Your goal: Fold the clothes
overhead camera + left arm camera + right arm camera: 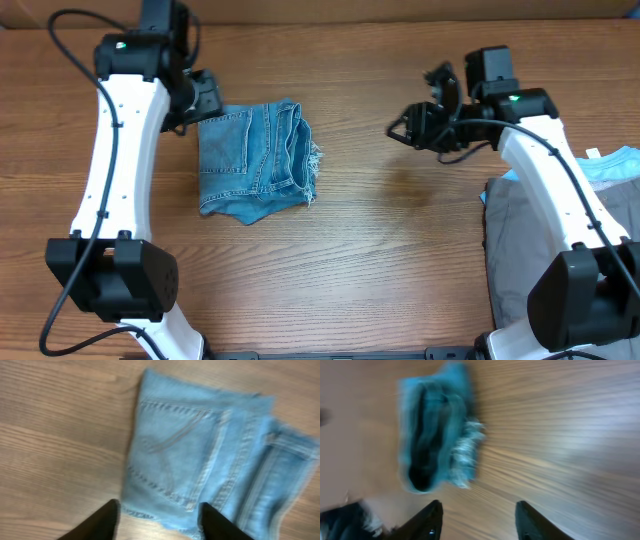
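Jeans [255, 160] lie well below the left gripper [207, 100], not touching, jaws apart; the right gripper [405, 127], also apart, is farther off.

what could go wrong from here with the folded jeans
1. The left gripper is open with its fingers well above an edge of the jeans; coming down carelessly could snag a layer and drag the fold open.
2. The stacked layers by the frayed hem look puffy and uneven, so the bundle may spring loose.
3. The grey cloth lies beside the right arm, which could catch it.
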Controlling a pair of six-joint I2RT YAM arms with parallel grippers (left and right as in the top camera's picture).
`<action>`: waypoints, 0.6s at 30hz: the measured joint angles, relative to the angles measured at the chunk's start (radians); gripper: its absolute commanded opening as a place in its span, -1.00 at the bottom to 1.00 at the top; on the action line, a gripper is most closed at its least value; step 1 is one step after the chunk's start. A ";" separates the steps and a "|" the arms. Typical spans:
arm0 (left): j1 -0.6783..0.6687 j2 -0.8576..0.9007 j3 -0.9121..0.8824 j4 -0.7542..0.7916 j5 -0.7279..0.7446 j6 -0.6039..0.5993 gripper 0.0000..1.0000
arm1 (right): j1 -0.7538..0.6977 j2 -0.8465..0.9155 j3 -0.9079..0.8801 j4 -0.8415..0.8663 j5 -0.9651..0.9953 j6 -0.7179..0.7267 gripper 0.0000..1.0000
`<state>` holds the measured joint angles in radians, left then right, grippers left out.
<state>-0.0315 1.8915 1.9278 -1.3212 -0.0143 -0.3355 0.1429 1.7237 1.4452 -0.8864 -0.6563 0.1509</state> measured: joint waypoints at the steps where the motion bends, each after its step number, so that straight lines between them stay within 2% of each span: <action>1: 0.020 0.000 -0.040 0.016 0.008 0.027 -0.12 | 0.025 0.000 0.000 0.040 -0.031 0.001 -0.09; 4: 0.041 0.000 -0.164 0.101 0.069 0.087 -0.10 | 0.119 0.001 0.000 0.152 -0.073 0.006 -0.15; 9: 0.047 0.002 -0.406 0.264 0.190 0.174 -0.26 | 0.317 0.016 0.000 0.277 -0.063 0.008 -0.16; 14: 0.047 0.003 -0.575 0.365 0.239 0.198 -0.32 | 0.500 0.114 0.000 0.318 0.067 0.021 -0.34; 18: 0.047 0.003 -0.613 0.372 0.254 0.210 -0.39 | 0.554 0.243 0.000 0.318 0.178 0.076 -0.59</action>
<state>0.0151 1.8946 1.3151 -0.9489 0.2398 -0.1257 0.6964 1.9667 1.4452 -0.5682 -0.4782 0.2264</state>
